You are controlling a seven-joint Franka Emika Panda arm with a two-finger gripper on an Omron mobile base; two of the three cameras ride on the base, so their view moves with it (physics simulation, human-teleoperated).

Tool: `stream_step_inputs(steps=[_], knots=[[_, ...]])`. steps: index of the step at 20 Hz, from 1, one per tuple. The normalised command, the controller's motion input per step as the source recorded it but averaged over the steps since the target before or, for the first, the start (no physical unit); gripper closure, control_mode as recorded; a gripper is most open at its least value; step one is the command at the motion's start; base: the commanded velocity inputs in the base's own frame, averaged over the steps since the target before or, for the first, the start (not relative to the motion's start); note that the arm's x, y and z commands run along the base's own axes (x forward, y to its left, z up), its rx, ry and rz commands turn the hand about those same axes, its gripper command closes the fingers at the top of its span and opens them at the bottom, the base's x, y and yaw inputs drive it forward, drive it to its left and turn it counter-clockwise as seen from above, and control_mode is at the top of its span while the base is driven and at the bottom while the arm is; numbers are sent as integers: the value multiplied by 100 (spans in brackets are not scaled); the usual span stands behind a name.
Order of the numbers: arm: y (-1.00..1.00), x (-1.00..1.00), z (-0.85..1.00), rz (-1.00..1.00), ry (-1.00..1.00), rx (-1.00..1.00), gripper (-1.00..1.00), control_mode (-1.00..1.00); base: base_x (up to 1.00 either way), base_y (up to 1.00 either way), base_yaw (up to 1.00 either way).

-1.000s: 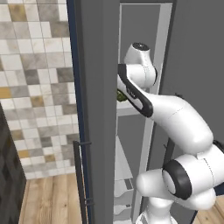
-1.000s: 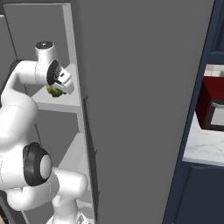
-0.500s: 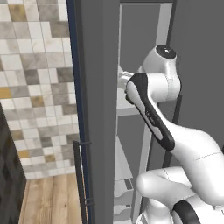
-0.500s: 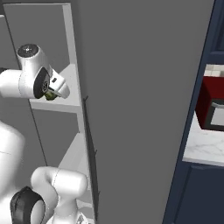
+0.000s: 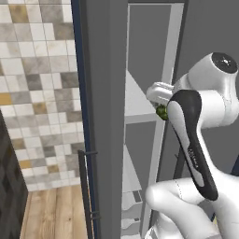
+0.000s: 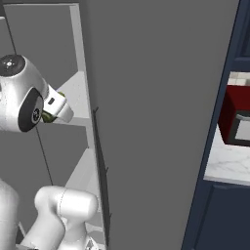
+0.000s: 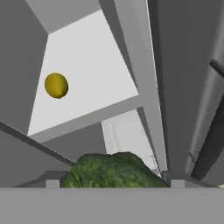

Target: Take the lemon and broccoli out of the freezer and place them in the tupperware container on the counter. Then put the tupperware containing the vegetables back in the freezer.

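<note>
One item, the broccoli (image 7: 114, 169), sits low in the hand view between the fingers of the gripper (image 7: 111, 183), which appears closed on it, presumably for carrying out to the tupperware container. The lemon (image 7: 56, 85) lies at upper left of that view on a white shelf (image 7: 87, 83) of the freezer (image 5: 149, 107). At the right edge of the right base view, the red microwave (image 6: 238, 117) stands on the marbled counter (image 6: 225, 163), beyond the grey freezer door (image 6: 161, 122)
</note>
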Motion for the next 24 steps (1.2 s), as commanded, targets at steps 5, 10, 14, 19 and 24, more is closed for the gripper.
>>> stream_step_inputs(steps=[5, 10, 14, 19, 24], knots=[[-34, -85, 28, 0, 6, 0, 100, -100, 0, 0, 0], [-19, -34, 1, 0, 11, -4, 100, -100, 0, 0, 0], [-31, -5, -7, 0, 15, -6, 100, -100, 0, 0, 0], [-13, 0, -18, 0, 14, -2, 100, -100, 0, 0, 0], [0, 0, 0, 0, 0, 0, 100, 100, -75, -32, 0]])
